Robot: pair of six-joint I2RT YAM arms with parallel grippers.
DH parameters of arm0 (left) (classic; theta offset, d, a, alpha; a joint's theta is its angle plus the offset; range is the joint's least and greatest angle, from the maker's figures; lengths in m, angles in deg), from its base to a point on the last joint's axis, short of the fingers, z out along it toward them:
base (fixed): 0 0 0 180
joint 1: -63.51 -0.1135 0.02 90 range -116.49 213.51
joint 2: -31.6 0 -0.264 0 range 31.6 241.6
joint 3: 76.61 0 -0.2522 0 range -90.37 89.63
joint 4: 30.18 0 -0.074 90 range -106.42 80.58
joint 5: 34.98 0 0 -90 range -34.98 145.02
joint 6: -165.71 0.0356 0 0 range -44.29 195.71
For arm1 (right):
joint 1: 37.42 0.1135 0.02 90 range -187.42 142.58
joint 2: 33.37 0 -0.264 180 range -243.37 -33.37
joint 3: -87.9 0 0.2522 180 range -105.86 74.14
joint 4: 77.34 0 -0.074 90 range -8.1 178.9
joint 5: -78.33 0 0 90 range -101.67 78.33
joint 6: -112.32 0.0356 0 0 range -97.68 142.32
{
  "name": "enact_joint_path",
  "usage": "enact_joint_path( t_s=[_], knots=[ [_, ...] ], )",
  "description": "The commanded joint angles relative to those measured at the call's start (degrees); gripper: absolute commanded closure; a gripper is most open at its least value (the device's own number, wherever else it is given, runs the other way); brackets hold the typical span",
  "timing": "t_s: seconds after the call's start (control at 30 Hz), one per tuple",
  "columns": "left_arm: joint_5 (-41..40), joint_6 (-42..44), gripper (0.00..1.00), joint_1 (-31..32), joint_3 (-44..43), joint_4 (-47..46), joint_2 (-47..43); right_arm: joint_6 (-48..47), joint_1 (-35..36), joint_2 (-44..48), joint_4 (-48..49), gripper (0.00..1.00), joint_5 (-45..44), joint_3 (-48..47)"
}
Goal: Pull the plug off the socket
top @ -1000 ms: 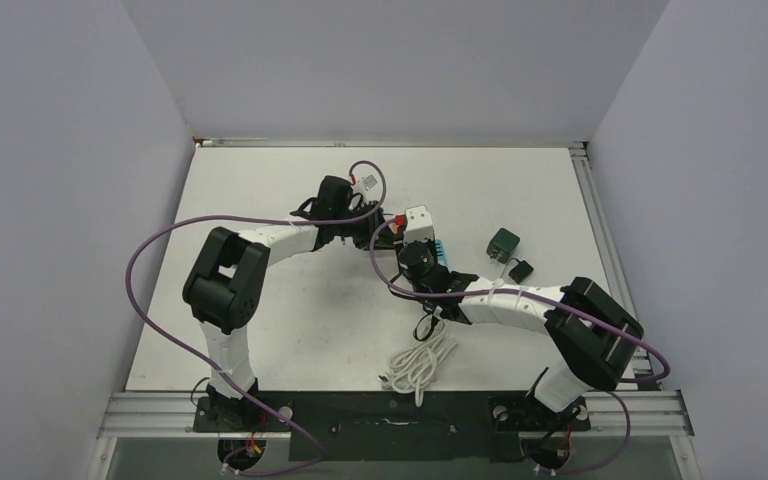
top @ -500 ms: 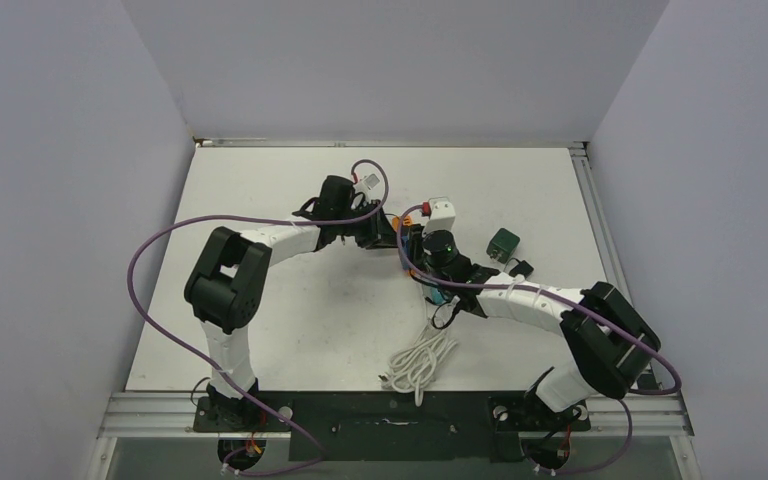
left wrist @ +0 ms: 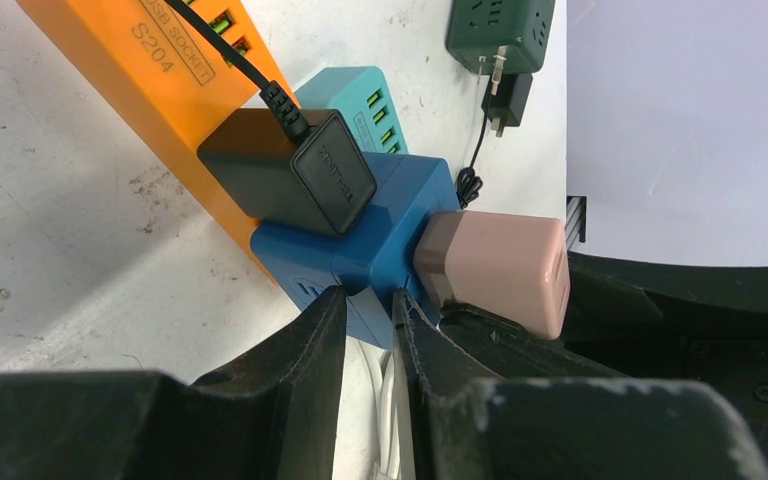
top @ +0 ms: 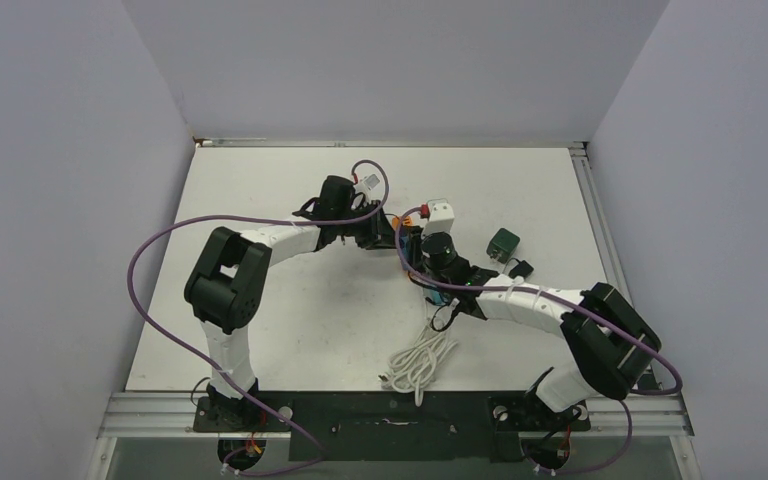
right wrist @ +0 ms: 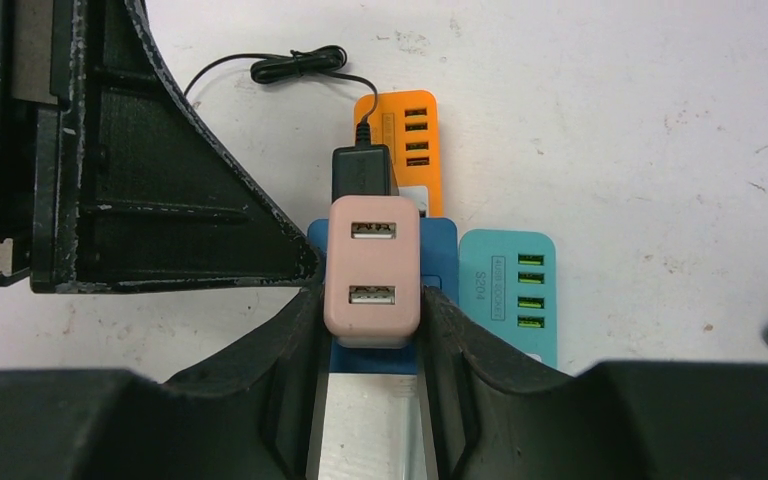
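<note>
White-and-black arms (top: 280, 237), purple cables (top: 130, 275)

Robotics lab test cell: a left arm (top: 228, 285) and a right arm (top: 600, 338) stand bolted to an aluminium rail (top: 360, 405) along the near edge of a scuffed white surface (top: 290, 320). Purple cables (top: 145, 250) loop above the surface, and plain pale walls (top: 60, 200) enclose it.

The short orange rectangular plastic power strip (left wrist: 145, 90), at eleven o'clock in the left wrist view, bears "S204" beside a boxed "USB SOCKET" whose first letter is cut off. The teal power strip (right wrist: 508, 295), at three o'clock in the right wrist view, shows "S204" too. The lettering on the black block adapter (left wrist: 290, 170) is too faint to read.
</note>
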Motion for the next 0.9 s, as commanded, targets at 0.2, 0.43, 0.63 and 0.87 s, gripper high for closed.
enact_joint_path(
  t_s=[0.2, 0.43, 0.63, 0.87],
  knots=[
    [-5.8, 4.2, 0.82, 0.8, 2.4, 10.9, 4.6, -7.8, 8.0, -0.9, 1.6, 0.95, -15.0, -3.5],
    [-5.8, 4.1, 0.82, 0.8, 2.4, 10.9, 4.6, -7.2, 8.3, -0.9, 1.7, 0.95, -15.1, -3.5],
    [-5.7, 4.1, 0.82, 0.8, 2.4, 10.9, 4.6, -1.9, 3.4, 1.1, 2.7, 0.95, -6.3, -1.5],
    [-5.7, 4.2, 0.82, 1.1, 2.4, 10.9, 4.7, 2.3, -2.8, 3.3, 4.3, 0.95, 2.5, 1.0]
  ],
)
